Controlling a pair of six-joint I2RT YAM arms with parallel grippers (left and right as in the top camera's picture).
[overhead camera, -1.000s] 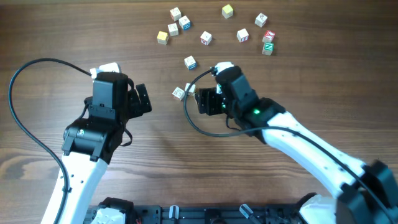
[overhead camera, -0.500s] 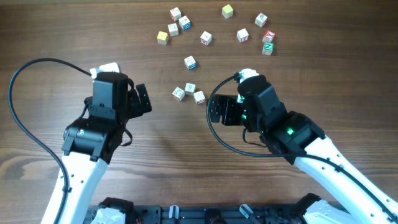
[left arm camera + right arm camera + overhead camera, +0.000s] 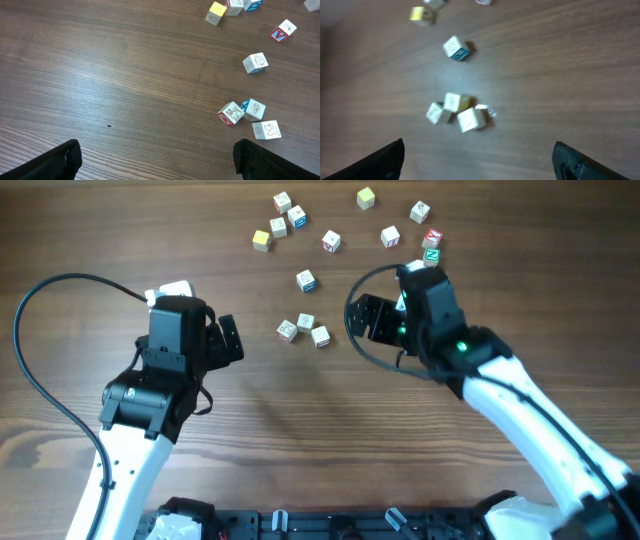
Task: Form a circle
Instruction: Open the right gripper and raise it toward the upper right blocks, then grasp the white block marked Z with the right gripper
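Circle not yet formed. What exists of the circle [image 3: 305,329] is a clump of three cubes, faces touching, lying just toward 12 o'clock of the middle of the table [image 3: 300,430] in the overhead view. A lone cube [image 3: 306,280] with a blue face is noted at 12 o'clock of the clump, apart from it. The loose cubes [image 3: 331,242] are scattered further out, from 11 to 2 o'clock, a red-faced cube [image 3: 432,238] among them.

Handling (judged): the cubes are taken to be small painted wood, so light, rigid and not fragile. Smooth faces are expected to slide readily on the wooden top, so a careless nudge could shift neighbours. Hold is best taken from above, across two opposite flat faces, on a cube whose sides are free. Within the clump the inner faces are blocked.

Right gripper [image 3: 360,318]: placed at 3 o'clock of the clump, near but clear of it, fingers directed toward 9 o'clock, forearm running off toward 4 o'clock. In the right wrist view the fingers are seen spread wide at both lower corners, with nothing between them. That view is blurred; letters cannot be read.

Left gripper [image 3: 232,340]: held at 9 o'clock of the clump, well apart, fingers directed toward 3 o'clock. Its jaws are spread wide and empty, as shown in the left wrist view, where the clump is seen toward 4 o'clock.
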